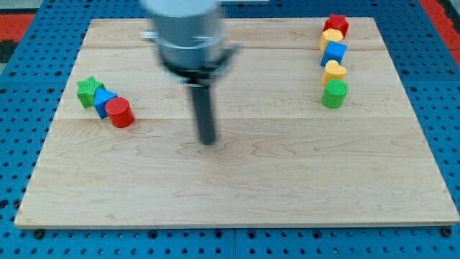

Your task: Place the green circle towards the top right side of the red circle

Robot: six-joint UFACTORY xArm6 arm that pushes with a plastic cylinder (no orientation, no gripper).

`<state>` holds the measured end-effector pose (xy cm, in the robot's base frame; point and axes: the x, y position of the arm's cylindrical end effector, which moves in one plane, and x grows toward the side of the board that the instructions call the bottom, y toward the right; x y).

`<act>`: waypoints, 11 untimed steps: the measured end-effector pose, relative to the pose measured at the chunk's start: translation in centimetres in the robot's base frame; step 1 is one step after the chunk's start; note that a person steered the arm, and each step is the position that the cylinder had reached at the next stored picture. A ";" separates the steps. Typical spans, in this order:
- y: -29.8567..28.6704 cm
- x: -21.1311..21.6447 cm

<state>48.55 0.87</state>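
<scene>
The green circle (334,94) stands near the view's right edge, at the bottom of a column of blocks. The red circle (120,112) stands at the view's left, touching a blue block (104,100), which touches a green star (89,91). My tip (208,141) is moving low over the board near the middle, well to the right of the red circle and far to the left of the green circle. It touches no block.
Above the green circle runs a column: a yellow heart (333,70), a blue block (333,52), a yellow block (330,37) and a red block (336,24). The wooden board (237,194) lies on a blue pegboard surface (21,129).
</scene>
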 end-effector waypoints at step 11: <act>-12.8 -12.3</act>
